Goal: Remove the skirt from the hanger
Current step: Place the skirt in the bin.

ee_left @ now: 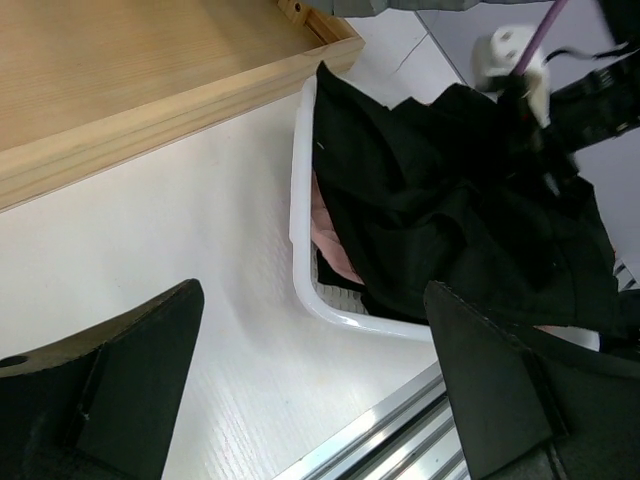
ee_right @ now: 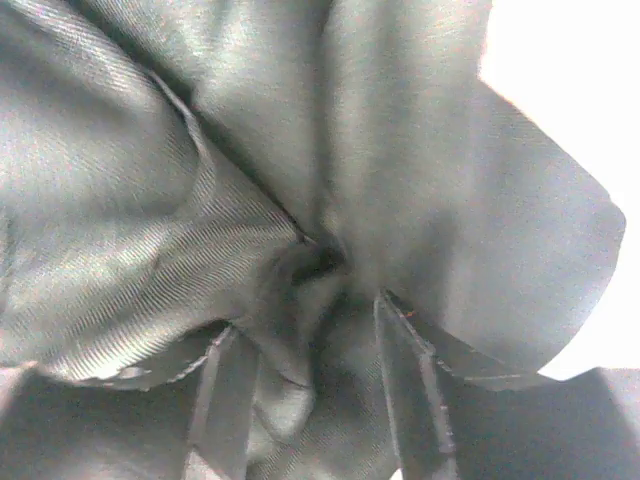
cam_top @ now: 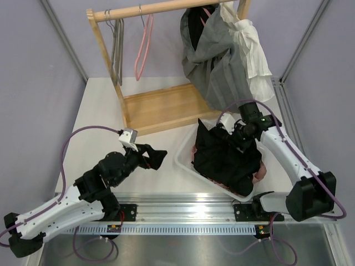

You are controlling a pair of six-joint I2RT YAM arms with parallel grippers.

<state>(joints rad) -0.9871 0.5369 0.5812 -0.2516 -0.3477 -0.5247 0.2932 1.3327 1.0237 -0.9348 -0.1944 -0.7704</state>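
Note:
The black skirt [cam_top: 224, 158] lies bunched in the white basket [cam_top: 183, 162] at the right. It also shows in the left wrist view [ee_left: 450, 220]. My right gripper [cam_top: 239, 138] sits on top of it. In the right wrist view the fingers [ee_right: 400, 360] are partly apart around a gathered fold of the dark fabric [ee_right: 320, 290]; this gripper [ee_right: 312, 330] is opening. An empty pink hanger [cam_top: 143, 50] hangs on the wooden rack [cam_top: 161, 8]. My left gripper [cam_top: 158, 158] is open and empty above the table, left of the basket [ee_left: 300, 200]; it also shows in the left wrist view [ee_left: 312, 310].
Grey [cam_top: 219, 66] and white [cam_top: 252, 52] garments hang at the rack's right end. Grey hangers [cam_top: 117, 50] hang at its left. The rack's wooden base [cam_top: 161, 108] lies behind the basket. Pink cloth [ee_left: 332, 245] lies under the skirt. A metal rail [cam_top: 183, 202] runs along the near edge.

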